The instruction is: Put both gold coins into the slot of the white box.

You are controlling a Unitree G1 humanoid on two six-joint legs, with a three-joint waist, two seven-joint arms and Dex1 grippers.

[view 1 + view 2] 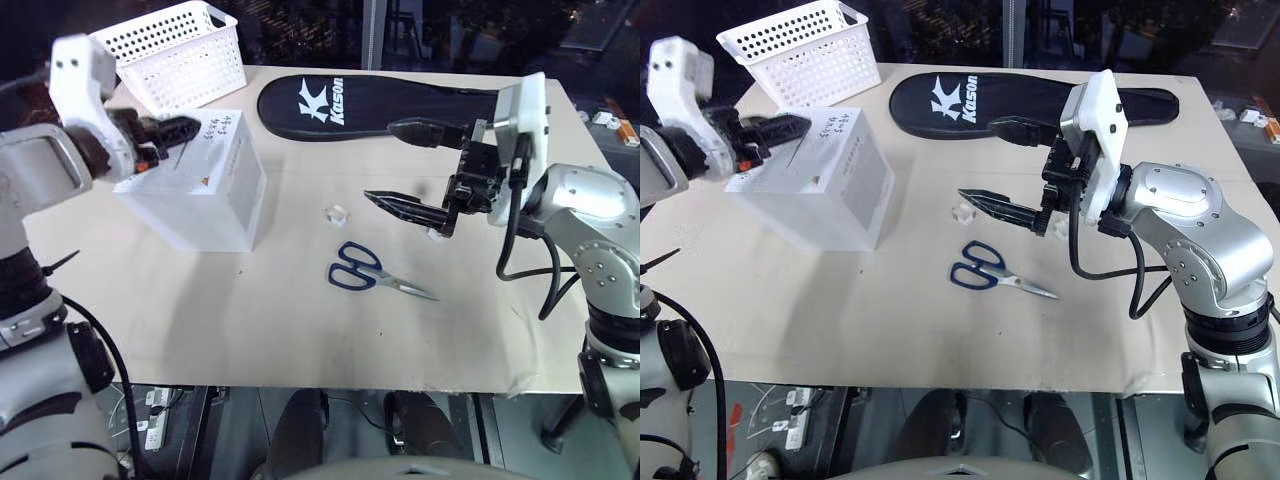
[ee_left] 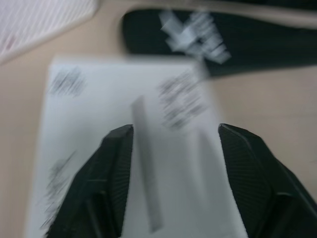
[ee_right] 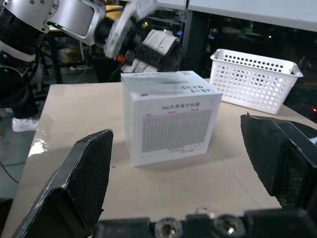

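Left end effector: fingers parted, nothing between them, over box slot.
Right end effector: spread wide, holding nothing.
Small pale piece: on surface, by scissors.
Progress: judged partway; no coin seen left on surface.

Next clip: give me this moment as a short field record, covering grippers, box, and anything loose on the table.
left gripper: open, empty, over the white box top, above the slot
right gripper: open wide, empty, above the table
small pale piece: on the table between box and right gripper
scissors: blue handles, lying flat
white basket: behind the box
black racket cover: far side of the table
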